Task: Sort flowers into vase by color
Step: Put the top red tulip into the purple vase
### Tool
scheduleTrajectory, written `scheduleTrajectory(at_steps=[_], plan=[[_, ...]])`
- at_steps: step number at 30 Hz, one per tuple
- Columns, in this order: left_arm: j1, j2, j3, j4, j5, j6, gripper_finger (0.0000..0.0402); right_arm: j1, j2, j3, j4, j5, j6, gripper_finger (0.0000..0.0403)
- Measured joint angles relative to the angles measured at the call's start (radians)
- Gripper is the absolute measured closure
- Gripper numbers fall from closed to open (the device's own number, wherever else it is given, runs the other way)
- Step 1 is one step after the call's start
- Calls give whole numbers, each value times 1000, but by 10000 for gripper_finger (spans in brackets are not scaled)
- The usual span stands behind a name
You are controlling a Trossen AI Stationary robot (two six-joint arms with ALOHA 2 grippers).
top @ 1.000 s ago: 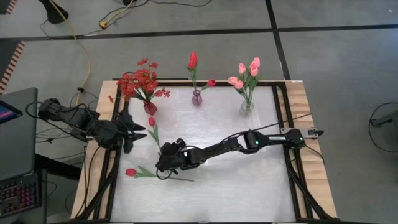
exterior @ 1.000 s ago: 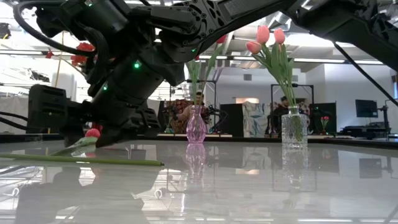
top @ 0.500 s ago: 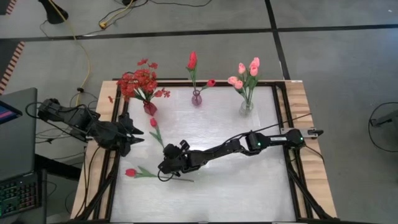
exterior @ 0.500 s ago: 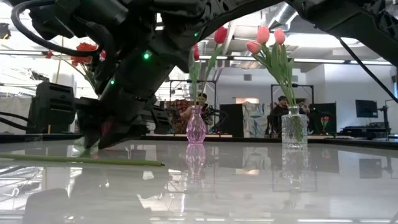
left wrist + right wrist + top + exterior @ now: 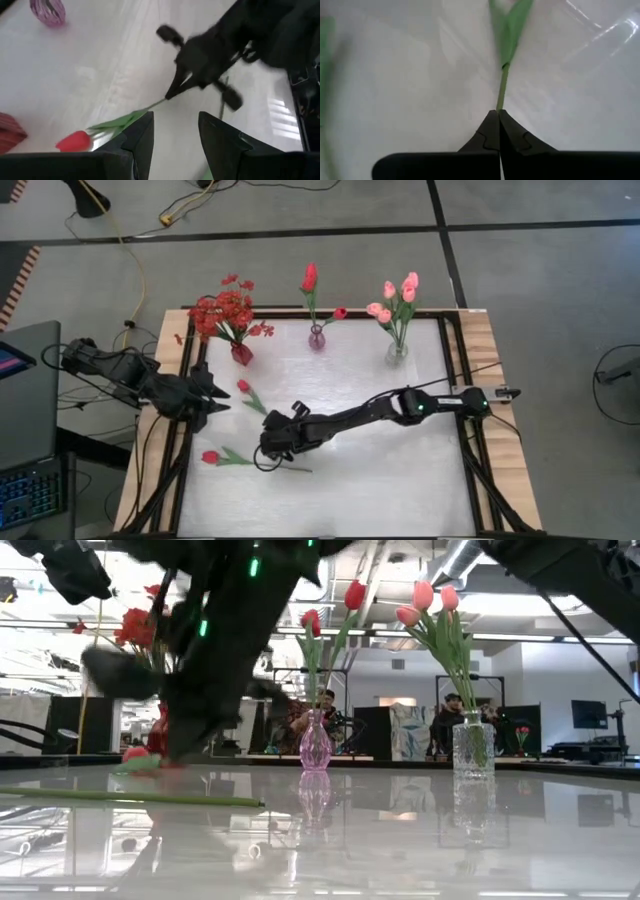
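Observation:
A red tulip [image 5: 243, 386] lies left of the table's middle, its stem running toward my right gripper [image 5: 268, 422], which is shut on the stem just below the leaves. A second red tulip [image 5: 210, 457] lies flat near the front left, its stem [image 5: 130, 797] on the table. My left gripper [image 5: 175, 120] waits open at the left edge, pointing at the held tulip's bud [image 5: 75, 141]. At the back, a red vase [image 5: 241, 353] holds red blossoms, a purple vase [image 5: 316, 337] red tulips, and a clear vase [image 5: 396, 352] pink tulips. My right gripper pinches the tulip's green stem a little below the leaves [image 5: 499, 105] between the tips of its two fingers. The fingers slant down from the table's right, roughly in line with the stem. The stem runs away from them to the leaves [image 5: 510, 30]. Whether the bud end rests on the table I cannot tell.
The three vases stand in a row along the far edge. The second tulip's stem end [image 5: 305, 469] lies just in front of my right gripper. Black rails [image 5: 500, 430] frame the white table top. People sit in the room beyond the table.
My right gripper has taken hold of the upper tulip's stem, risen from the table, and moved a little toward the right edge. The tulip has followed, its bud shifting toward the near edge. The second tulip has stayed put.

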Motion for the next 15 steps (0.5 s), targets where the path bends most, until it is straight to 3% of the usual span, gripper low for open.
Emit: scheduleTrajectory(at_steps=[15], plan=[[0, -28, 0, 231, -31, 110, 260, -59, -346, -10, -270, 24, -229, 386]])
